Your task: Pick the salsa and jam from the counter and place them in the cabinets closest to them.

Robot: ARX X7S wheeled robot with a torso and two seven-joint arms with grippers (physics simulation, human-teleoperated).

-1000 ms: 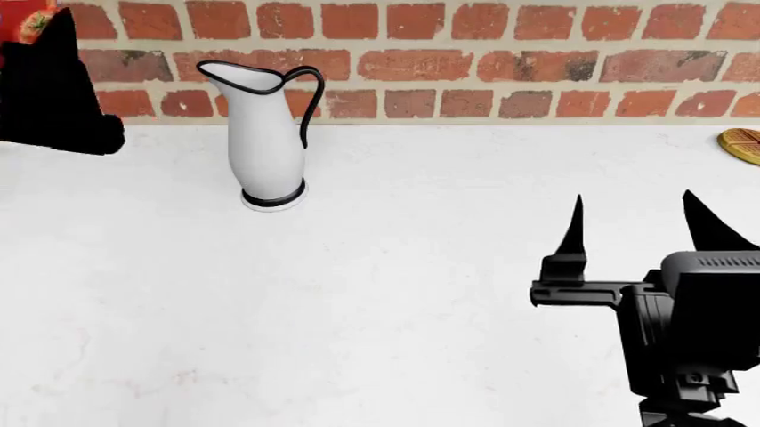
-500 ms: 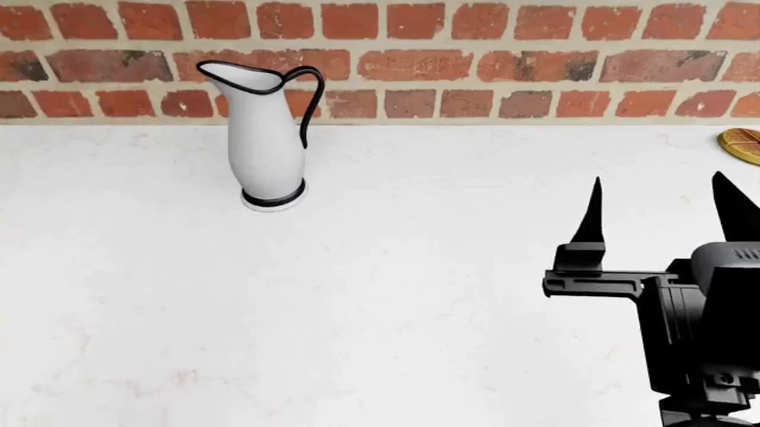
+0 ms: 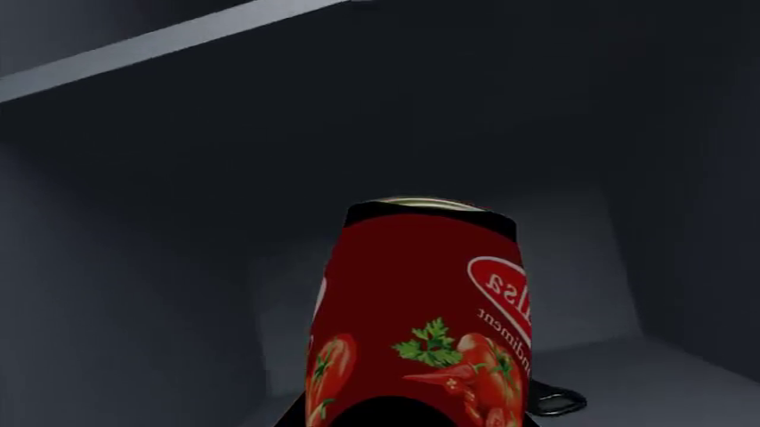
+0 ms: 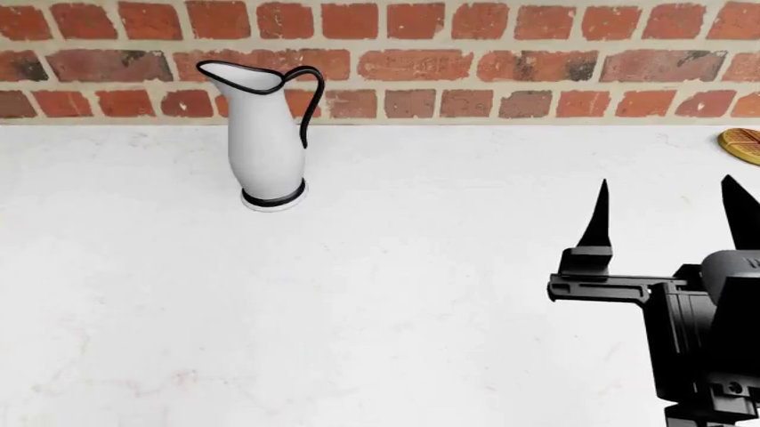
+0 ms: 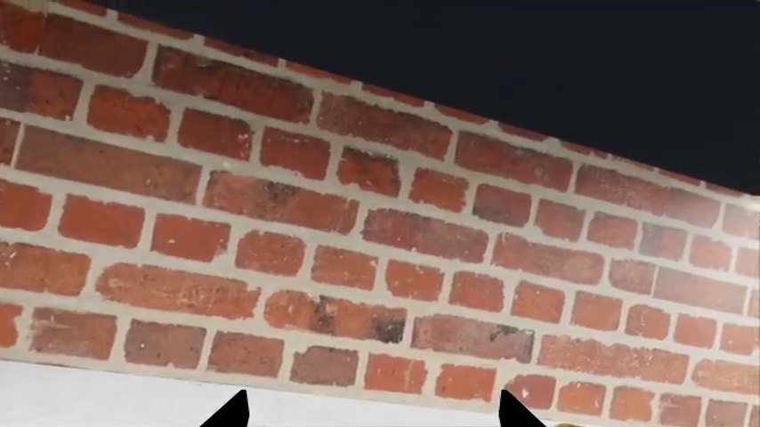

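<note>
The salsa (image 3: 422,320), a red jar with tomato and pepper art on its label and a pale lid, fills the middle of the left wrist view. It sits inside a dark cabinet (image 3: 142,222), with my left gripper shut on its lower part; only a black arch of the gripper shows under the jar. The left arm is outside the head view. My right gripper (image 4: 665,187) hovers open over the white counter (image 4: 392,294) at the right with nothing between its fingers, and faces the brick wall (image 5: 356,222). The jam is out of view.
A white pitcher (image 4: 267,133) with a black rim and handle stands at the back left of the counter by the wall. A round yellow-brown item (image 4: 742,145) lies at the far right edge. A shelf board (image 3: 178,40) crosses the cabinet above the jar.
The left arm with the red jar has gone out of the head view at the upper left. The right gripper has drifted a little to the right, still open.
</note>
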